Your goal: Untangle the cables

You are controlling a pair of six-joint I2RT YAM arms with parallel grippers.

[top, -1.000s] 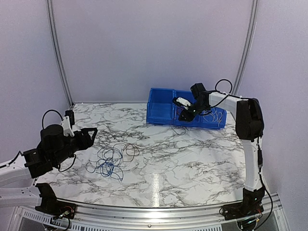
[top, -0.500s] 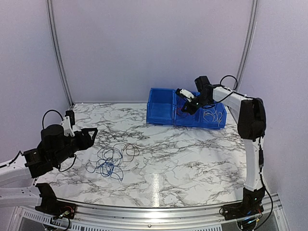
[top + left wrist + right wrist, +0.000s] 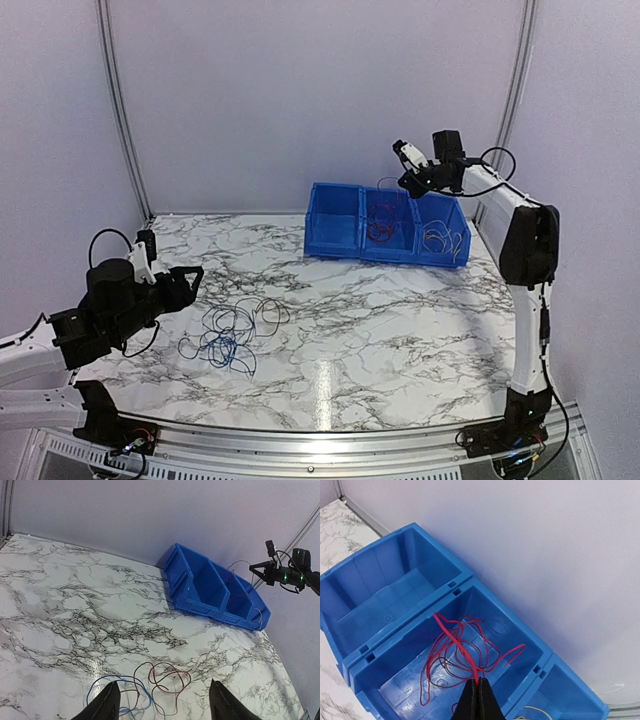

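Cables (image 3: 232, 335), very thin limp wires in blue, red and dark colours, lie in a loose knotted heap on the white, black-veined marble table (image 3: 400, 330), at about 8 o'clock from its middle in the top view. At 1 o'clock on that table sits the blue plastic bin (image 3: 333, 246), three compartments in a row. High over it, the right gripper (image 3: 479, 692) has its jaws clenched on the top of a single red wire (image 3: 454, 639), which hangs in loops into the middle compartment (image 3: 402, 652). The compartment at 3 o'clock of that one holds a few pale yellowish wires (image 3: 445, 238); the one at 9 o'clock shows no wire. The left gripper (image 3: 164, 690) hovers high at 10 o'clock of the heap, jaws released and grasping nothing. The step in hand looks like sorting by colour: one freed strand is going into its own compartment. The next move calls for the right jaws to part so the whole strand drops inside the walls, with no loop draped over the rim. After that comes a return to the heap, where crossed strands likely need a steadying hold while one is drawn out.
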